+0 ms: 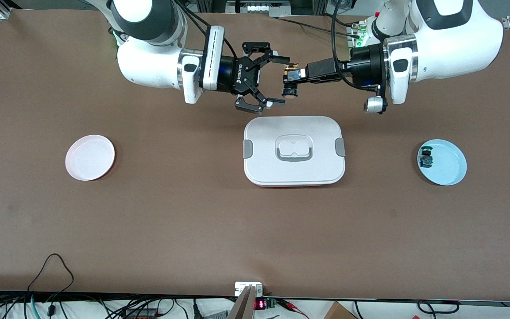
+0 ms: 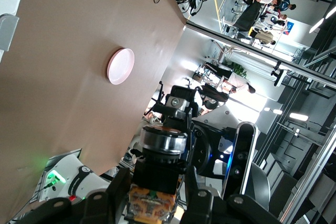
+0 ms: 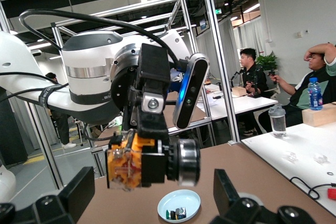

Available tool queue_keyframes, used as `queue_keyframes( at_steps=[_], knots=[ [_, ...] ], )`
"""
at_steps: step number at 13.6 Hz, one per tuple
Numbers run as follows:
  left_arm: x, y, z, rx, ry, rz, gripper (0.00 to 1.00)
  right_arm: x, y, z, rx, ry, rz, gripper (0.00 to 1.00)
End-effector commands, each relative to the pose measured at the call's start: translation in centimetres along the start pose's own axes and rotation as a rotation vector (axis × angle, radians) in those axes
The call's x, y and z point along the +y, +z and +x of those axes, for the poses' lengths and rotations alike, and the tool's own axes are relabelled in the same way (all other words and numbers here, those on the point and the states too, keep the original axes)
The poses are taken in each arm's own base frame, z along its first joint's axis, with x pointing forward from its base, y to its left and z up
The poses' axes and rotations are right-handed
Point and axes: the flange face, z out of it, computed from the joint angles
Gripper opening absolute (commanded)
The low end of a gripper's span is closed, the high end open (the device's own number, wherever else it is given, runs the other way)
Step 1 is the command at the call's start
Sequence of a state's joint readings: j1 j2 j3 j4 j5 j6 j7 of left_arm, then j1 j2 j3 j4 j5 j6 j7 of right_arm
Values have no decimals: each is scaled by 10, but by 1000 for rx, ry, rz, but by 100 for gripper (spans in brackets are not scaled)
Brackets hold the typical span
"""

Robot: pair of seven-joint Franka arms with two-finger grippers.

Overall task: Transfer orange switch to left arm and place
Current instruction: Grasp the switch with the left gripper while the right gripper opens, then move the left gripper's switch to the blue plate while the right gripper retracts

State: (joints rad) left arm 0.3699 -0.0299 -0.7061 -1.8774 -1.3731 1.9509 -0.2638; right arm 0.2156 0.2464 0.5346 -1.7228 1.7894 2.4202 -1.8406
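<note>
The orange switch (image 1: pixel 290 81), with its orange body and round black cap, hangs in the air over the table just past the box's (image 1: pixel 294 150) edge toward the robots' bases. My left gripper (image 1: pixel 298 75) is shut on its orange end (image 2: pixel 151 202). The left gripper's fingers (image 2: pixel 112 195) press both sides of the body. My right gripper (image 1: pixel 280 80) faces it, open, with one fingertip on each side of the switch (image 3: pixel 152 161) and gaps showing. Its fingers (image 3: pixel 79 192) touch nothing.
The white lidded box lies mid-table under and in front of both hands. A pink plate (image 1: pixel 90 157) sits toward the right arm's end. A blue plate (image 1: pixel 447 168) toward the left arm's end holds a small blue-and-green component (image 1: pixel 426 158).
</note>
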Motion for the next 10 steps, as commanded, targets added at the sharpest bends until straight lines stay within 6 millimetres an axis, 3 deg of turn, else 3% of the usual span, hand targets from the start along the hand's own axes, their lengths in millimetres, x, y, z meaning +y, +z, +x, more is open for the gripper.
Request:
queue_keyframes(
  at_steps=[1, 3, 6, 10],
  knots=[
    [-15, -58, 21, -47, -7, 23, 1, -3, -16, -1, -18, 6, -61, 100],
    [-47, -124, 45, -69, -41, 51, 0, 11, -38, -13, -37, 15, -97, 100],
    [-113, -214, 64, -66, 30, 307, 0, 28, -63, -27, -50, 31, -120, 100],
    [-207, -308, 78, -101, 84, 690, 0, 57, -113, -34, -23, 39, -98, 100]
  ],
)
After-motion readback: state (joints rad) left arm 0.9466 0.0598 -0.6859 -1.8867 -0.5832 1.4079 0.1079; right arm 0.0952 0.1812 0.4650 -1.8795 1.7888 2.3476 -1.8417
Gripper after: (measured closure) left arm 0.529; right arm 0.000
